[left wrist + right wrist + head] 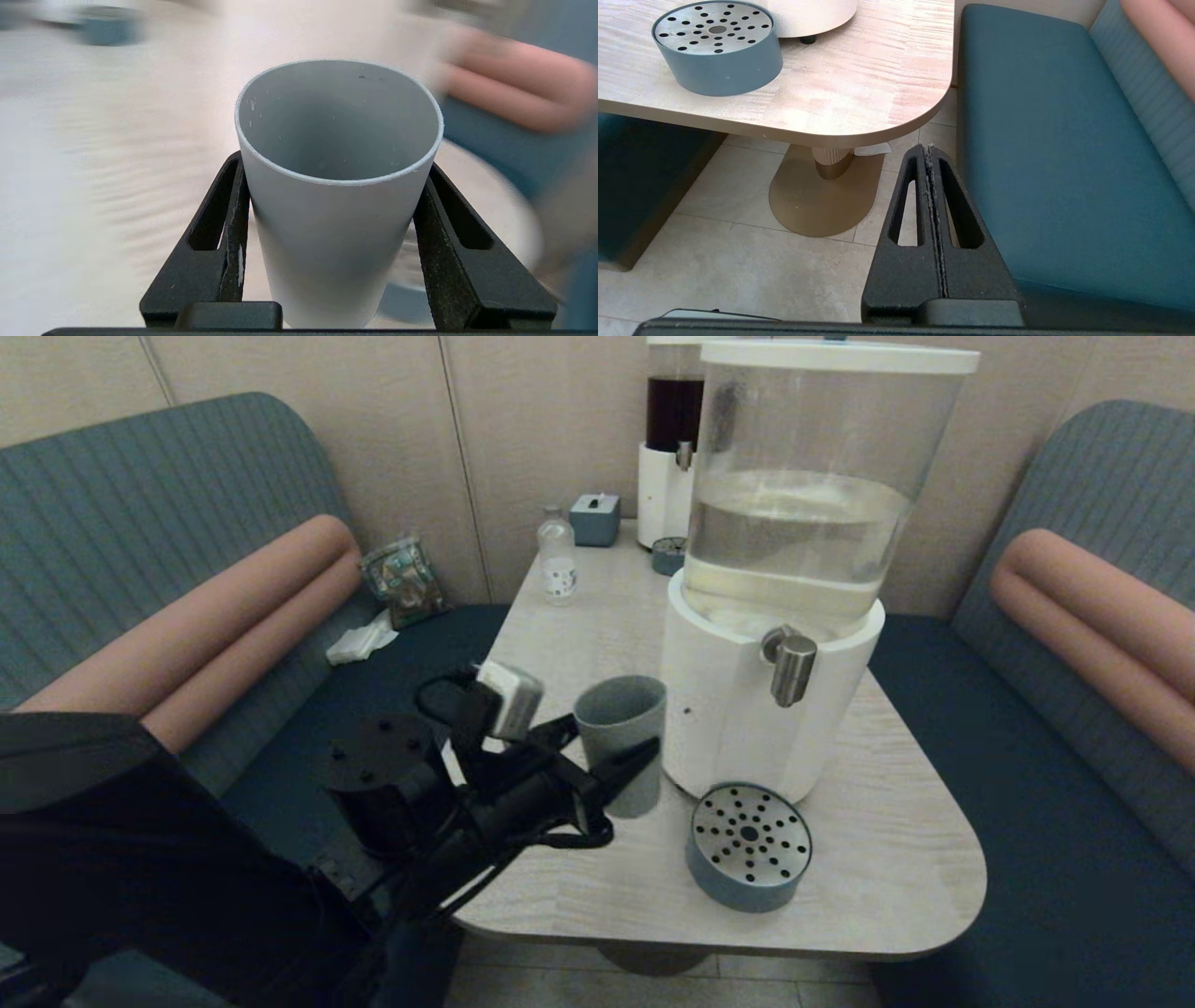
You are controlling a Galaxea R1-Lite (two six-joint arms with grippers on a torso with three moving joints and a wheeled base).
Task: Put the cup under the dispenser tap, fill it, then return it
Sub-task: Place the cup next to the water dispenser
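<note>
The grey-green cup (pixel 620 739) is held upright to the left of the big dispenser's white base (pixel 728 728), lifted off the table. My left gripper (pixel 611 739) is shut on the cup, one black finger on each side of its wall. In the left wrist view the cup (pixel 336 224) has water drops inside and sits between the fingers (pixel 224 224) of the left gripper (pixel 334 163). The steel dispenser tap (pixel 794 668) juts out to the cup's right and higher. My right gripper (pixel 927 150) hangs shut and empty over the floor beside the table.
A round grey-blue perforated drip tray (pixel 749 845) (pixel 717 46) sits under the tap near the table's front edge (pixel 709 943). A narrower dark-liquid dispenser (pixel 670 448), a small bottle (pixel 558 556) and a tissue box (pixel 596 517) stand at the back. Benches flank the table.
</note>
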